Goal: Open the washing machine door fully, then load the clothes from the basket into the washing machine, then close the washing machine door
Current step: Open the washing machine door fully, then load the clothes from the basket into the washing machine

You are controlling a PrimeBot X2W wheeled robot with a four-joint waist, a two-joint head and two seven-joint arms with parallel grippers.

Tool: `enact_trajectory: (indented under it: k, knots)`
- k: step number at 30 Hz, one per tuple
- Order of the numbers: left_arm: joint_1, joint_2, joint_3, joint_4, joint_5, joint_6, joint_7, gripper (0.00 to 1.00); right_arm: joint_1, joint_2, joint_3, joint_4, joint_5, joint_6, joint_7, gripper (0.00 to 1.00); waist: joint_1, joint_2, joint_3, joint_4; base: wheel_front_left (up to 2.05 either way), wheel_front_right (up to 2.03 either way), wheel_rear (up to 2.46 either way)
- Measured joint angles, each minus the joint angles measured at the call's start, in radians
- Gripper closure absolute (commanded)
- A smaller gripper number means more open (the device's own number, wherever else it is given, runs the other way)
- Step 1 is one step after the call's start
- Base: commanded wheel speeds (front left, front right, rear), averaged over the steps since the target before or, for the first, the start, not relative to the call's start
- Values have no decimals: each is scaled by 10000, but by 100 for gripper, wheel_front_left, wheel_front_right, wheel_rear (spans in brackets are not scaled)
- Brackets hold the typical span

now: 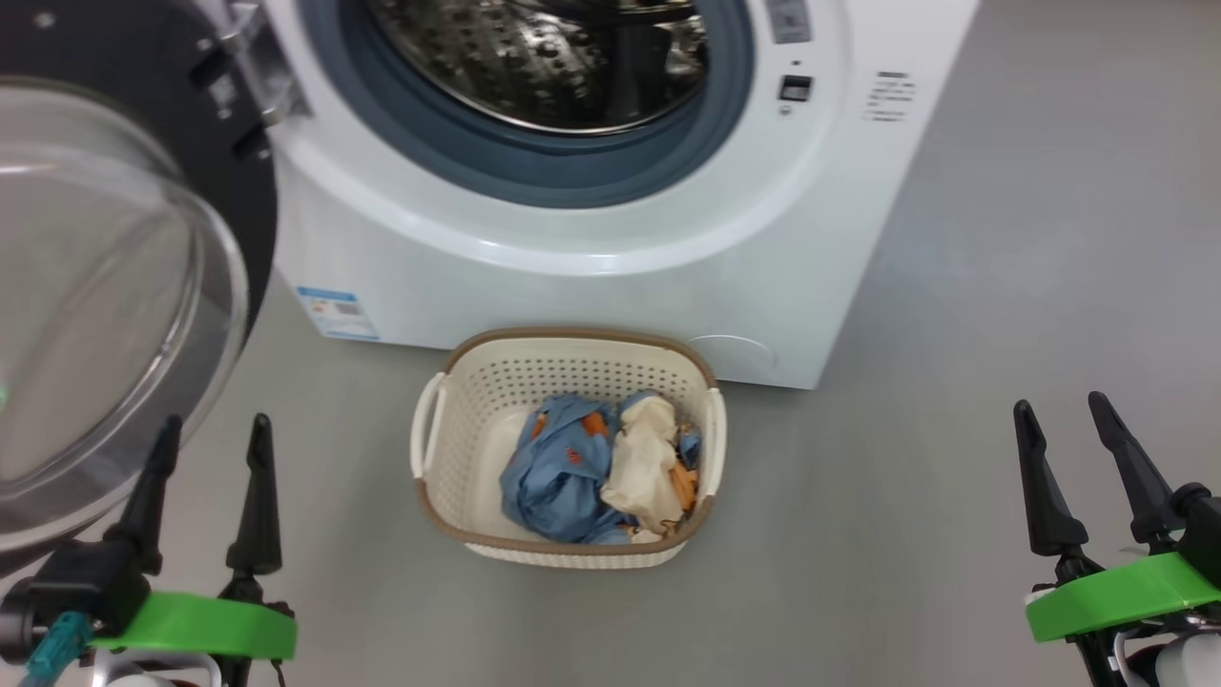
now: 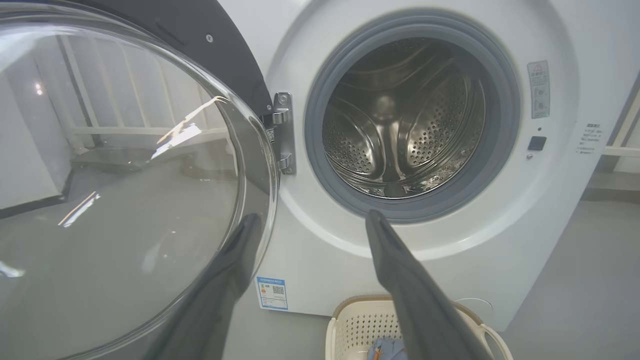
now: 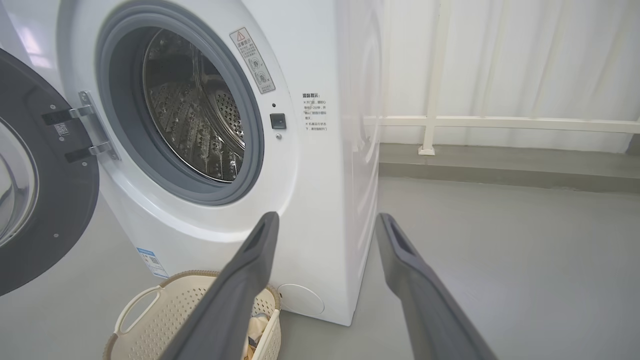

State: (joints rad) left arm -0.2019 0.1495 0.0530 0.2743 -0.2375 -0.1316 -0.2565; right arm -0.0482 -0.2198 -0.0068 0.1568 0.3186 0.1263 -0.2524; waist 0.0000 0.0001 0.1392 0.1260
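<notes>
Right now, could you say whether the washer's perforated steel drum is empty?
Empty: the perforated steel drum shows bare metal; clothes lie in the cream basket.

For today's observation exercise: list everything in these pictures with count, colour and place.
washing machine: one, white, straight ahead
washing machine door: one, black rim, clear glass, open at left
basket: one, cream, brown rim, on floor before machine
clothes: at least two, light blue and cream-white, in basket
label: one, blue, machine's lower front
railing: one, white, beyond machine
left gripper: one, dark, open, near door glass
right gripper: one, dark, open, over floor
</notes>
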Motion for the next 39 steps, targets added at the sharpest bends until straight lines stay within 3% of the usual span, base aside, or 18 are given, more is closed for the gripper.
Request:
enact_trajectory:
  k: [13, 23, 39]
  knots:
    - [229, 205, -364, -50, -257, 0, 0, 0, 226, 140, -6, -17, 0, 0, 0, 0, 0, 0, -110, -1621, 0, 0, 0]
    - [230, 203, -320, -73, -347, 0, 0, 0, 226, 280, -52, -21, 0, 0, 0, 0, 0, 0, -50, -2436, 0, 0, 0]
    - [240, 247, -552, -73, -610, 0, 0, 0, 226, 343, -111, -33, 0, 0, 0, 0, 0, 0, -47, -2515, 3, -11, 8]
